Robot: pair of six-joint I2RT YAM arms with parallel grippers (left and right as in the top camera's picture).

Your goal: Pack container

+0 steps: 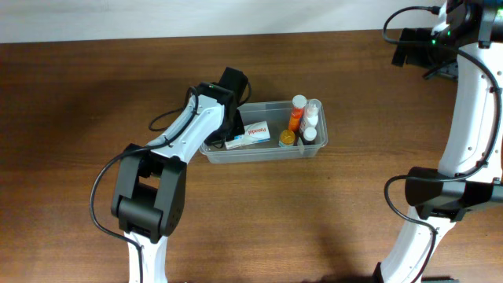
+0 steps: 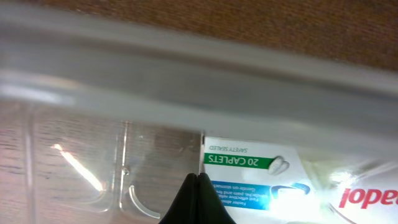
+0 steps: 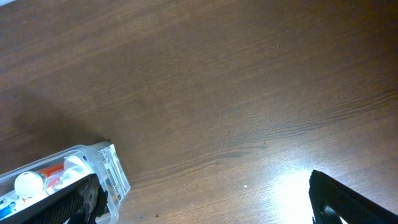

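So the container (image 1: pixel 259 152) is sitting mid-surface (image 1: pixel 78 94) with a white-and-green box (image 1: pixel 253 134) lying in it and some little bottles (image 1: pixel 303 122) stood up at its right end. The left pincer (image 2: pixel 198 188) is down inside the left end, tips pinched together on nothing right at the box's edge. The right pincer (image 3: pixel 204 180) hangs wide open, well off to the far right.

The container (image 2: pixel 186 74) rim is a blurred grey band in the left wrist view. Inside the container, the caplet box (image 2: pixel 249 165) runs off the bottom and right edges, its brand name cut short.
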